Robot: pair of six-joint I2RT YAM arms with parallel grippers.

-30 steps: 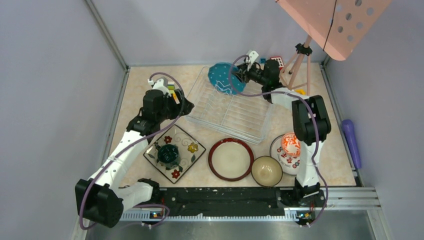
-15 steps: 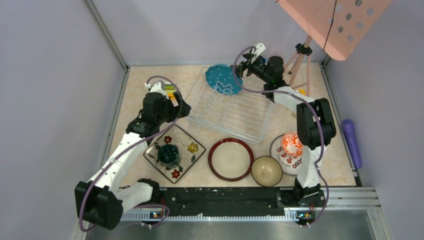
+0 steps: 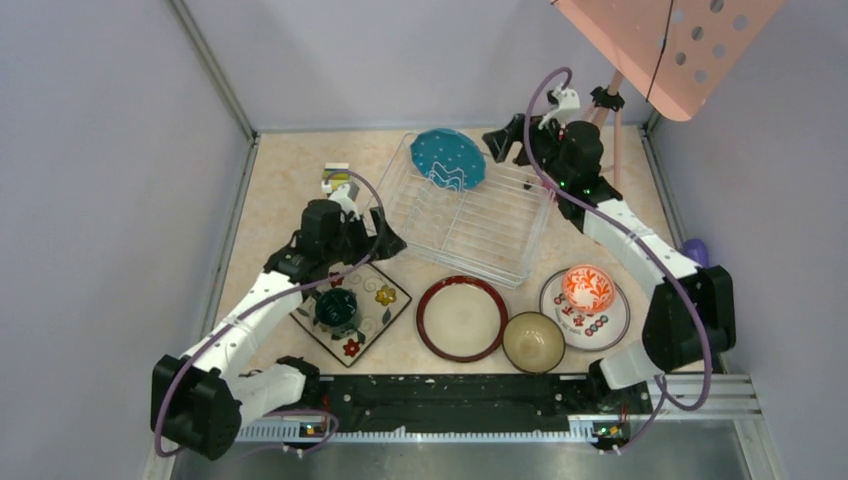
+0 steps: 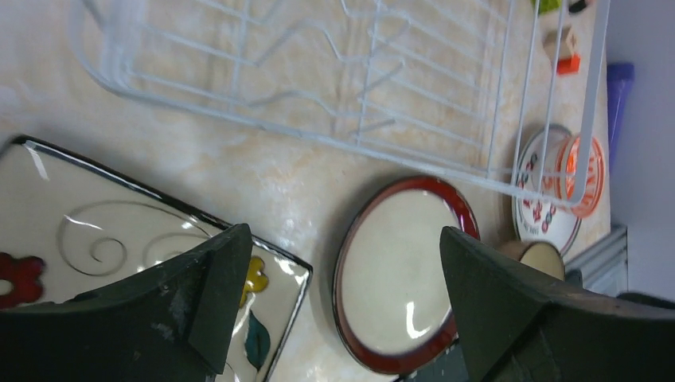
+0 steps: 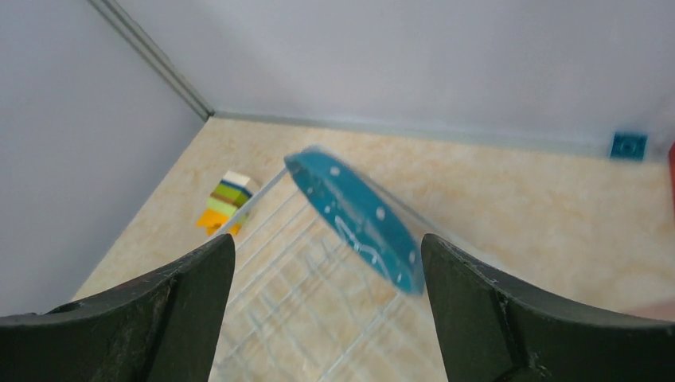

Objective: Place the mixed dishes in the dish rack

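Note:
The blue polka-dot plate stands on edge at the far end of the white wire dish rack. My right gripper is open and empty just right of it; in the right wrist view the plate shows between the open jaws. My left gripper is open and empty between the rack's near-left corner and the square floral plate, which carries the teal mug. The brown-rimmed cream plate and the tan bowl lie in front. The red-white bowl sits on the white red-marked plate.
A pink perforated stand on a tripod stands at the far right. A purple cylinder lies by the right wall. Stacked toy blocks sit left of the rack. Walls enclose three sides.
My right gripper has drawn back to the right from the blue plate, which stays standing in the rack. My left gripper has moved nearer and rightward, to the floral plate's far corner.

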